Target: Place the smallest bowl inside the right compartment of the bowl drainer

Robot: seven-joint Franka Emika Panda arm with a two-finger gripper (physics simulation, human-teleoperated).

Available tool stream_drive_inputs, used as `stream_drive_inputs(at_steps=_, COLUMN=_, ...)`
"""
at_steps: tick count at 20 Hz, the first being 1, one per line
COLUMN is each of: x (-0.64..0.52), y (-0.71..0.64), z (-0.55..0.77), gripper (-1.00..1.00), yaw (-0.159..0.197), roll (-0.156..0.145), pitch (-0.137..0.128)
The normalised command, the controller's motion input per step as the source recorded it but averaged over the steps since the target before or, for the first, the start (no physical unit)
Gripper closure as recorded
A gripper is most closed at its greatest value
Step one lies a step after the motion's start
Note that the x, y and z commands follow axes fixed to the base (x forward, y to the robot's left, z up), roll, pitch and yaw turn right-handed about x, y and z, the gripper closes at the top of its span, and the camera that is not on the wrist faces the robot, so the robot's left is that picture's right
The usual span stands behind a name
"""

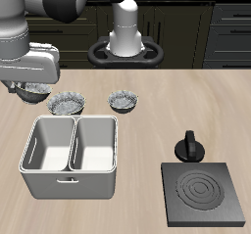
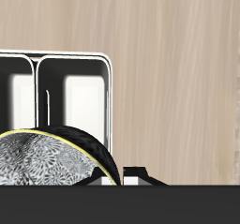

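My gripper (image 1: 30, 89) is shut on the smallest bowl (image 1: 37, 88), a grey ruffled bowl held by its rim just above the table, behind the far corner of the bowl drainer (image 1: 74, 143). In the wrist view the held bowl (image 2: 42, 162) fills the near field, with one fingertip (image 2: 137, 174) showing beside its rim. Beyond it lies the bowl drainer (image 2: 109, 87), a light grey tub with two wells, both empty. The other finger shows on the bowl's side of the rim.
Two more ruffled bowls sit behind the drainer, one (image 1: 67, 104) close to the gripper and one (image 1: 125, 102) farther along. A dark square slab with rings (image 1: 204, 195) and a black knobbed object (image 1: 189, 146) stand near the front corner.
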Motion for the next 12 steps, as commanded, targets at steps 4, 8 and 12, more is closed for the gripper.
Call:
stream_drive_inputs(at_steps=4, x=0.08, y=0.03, z=-0.37, gripper=1.0, yaw=0.007, roll=0.004, pitch=0.049)
stream_drive_inputs(at_steps=8, x=0.07, y=0.0, z=-0.27, gripper=1.0, yaw=0.021, roll=0.01, pitch=0.027)
stream_drive_inputs(at_steps=12, x=0.03, y=-0.06, z=-0.29, gripper=1.0, yaw=0.001, roll=-0.02, pitch=0.031)
